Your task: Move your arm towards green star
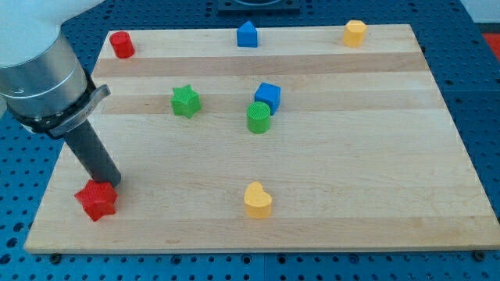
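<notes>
- The tip (pixel 110 183) sits low on the view's left side of the wooden board (pixel 375 195), touching or just beside the top edge of the red star (pixel 96 200); whether they truly touch cannot be told.
- The rod has nothing to open or close, so it grips nothing; it only rests against the board.
- The green star (pixel 186 101) lies well apart from the tip, up and toward the view's right, with bare wood between them.
- Further right, a green cylinder (pixel 258 118) stands touching a blue cube (pixel 268 96).
- A yellow heart (pixel 257 200) rests near the bottom edge; a red cylinder (pixel 121 44), a blue house-shaped block (pixel 248 35) and a yellow block (pixel 355 33) line the top edge.
- Risk: if the tip is in contact, starting off could nudge the red star along.
- Risk: overshooting could knock the green star toward the green cylinder and blue cube.
</notes>
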You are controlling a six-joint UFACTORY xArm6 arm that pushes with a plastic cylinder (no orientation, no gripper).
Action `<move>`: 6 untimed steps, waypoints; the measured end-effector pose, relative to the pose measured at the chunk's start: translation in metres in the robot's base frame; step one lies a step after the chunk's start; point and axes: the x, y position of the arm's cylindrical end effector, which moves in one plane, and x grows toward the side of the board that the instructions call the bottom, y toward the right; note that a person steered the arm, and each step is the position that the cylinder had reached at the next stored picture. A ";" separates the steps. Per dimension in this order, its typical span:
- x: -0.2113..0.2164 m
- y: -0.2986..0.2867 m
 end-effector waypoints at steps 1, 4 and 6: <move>-0.006 0.000; -0.047 0.042; -0.102 0.047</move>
